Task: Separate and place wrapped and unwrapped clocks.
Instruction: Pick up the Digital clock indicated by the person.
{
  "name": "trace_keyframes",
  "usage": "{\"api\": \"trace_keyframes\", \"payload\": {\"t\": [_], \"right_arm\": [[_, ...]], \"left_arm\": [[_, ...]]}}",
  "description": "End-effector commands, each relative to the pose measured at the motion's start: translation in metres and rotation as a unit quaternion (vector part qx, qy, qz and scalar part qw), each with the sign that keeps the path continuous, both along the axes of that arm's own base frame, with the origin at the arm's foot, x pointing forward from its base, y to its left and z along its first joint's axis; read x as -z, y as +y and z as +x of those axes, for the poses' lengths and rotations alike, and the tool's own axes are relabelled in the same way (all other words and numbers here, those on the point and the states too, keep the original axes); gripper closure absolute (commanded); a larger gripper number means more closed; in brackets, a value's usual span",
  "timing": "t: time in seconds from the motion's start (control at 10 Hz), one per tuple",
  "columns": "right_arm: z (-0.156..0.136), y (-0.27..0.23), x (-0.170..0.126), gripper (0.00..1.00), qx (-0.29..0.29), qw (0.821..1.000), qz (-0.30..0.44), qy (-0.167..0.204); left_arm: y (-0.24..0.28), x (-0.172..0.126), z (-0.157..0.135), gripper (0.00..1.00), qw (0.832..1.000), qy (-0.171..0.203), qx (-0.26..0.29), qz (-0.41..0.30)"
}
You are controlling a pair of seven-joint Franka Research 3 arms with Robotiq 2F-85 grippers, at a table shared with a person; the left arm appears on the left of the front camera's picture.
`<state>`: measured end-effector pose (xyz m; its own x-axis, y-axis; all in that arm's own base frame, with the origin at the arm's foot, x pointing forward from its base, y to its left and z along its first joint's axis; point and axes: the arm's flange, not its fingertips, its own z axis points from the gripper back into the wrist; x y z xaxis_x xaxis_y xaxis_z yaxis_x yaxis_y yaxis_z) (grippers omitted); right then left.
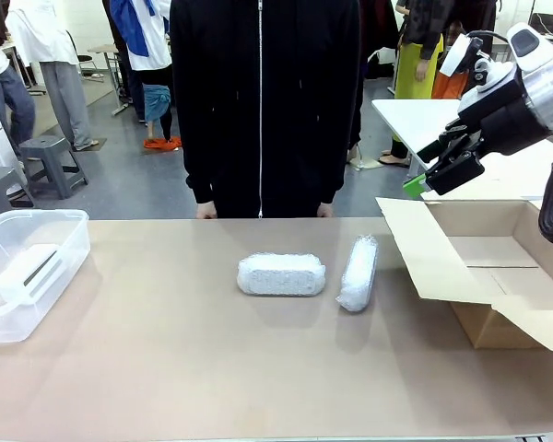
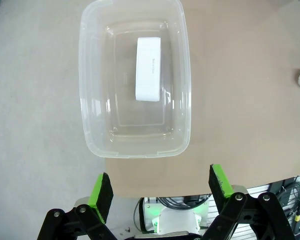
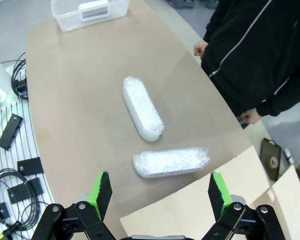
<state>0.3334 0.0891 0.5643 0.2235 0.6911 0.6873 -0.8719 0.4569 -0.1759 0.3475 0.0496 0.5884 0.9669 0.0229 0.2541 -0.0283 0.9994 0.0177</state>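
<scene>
The clock (image 2: 148,69) sits in the bin (image 2: 135,151), so we next lower our spread, empty right hand (image 3: 159,190) onto the nearer wrapped bundle (image 1: 358,273).

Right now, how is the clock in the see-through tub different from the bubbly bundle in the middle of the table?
The clock is smooth and bare; the bundle is bumpy bubble wrap. The clock sits inside the tub; the bundle lies on the table. Both are white and oblong.
</scene>
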Motion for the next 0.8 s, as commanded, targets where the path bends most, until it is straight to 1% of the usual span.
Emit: {"api": "trace_keyframes", "payload": {"t": [0.0, 0.5, 0.6, 0.7], "right_arm": [[0.001, -0.001, 0.001, 0.00, -0.005, 1.000, 0.006, 0.004], [0.001, -0.001, 0.001, 0.00, -0.005, 1.000, 0.006, 0.004], [0.001, -0.001, 0.001, 0.00, -0.005, 1.000, 0.006, 0.004], [0.001, -0.001, 0.001, 0.00, -0.005, 1.000, 0.006, 0.004]], "left_arm": [[0.000, 0.002, 0.000, 0.00, 1.000, -0.007, -0.002, -0.003], [0.000, 0.002, 0.000, 0.00, 1.000, -0.007, -0.002, -0.003], [0.000, 0.000, 0.000, 0.00, 1.000, 0.000, 0.000, 0.000], [-0.030, -0.008, 0.007, 0.00, 0.994, -0.019, 0.097, -0.055]]}}
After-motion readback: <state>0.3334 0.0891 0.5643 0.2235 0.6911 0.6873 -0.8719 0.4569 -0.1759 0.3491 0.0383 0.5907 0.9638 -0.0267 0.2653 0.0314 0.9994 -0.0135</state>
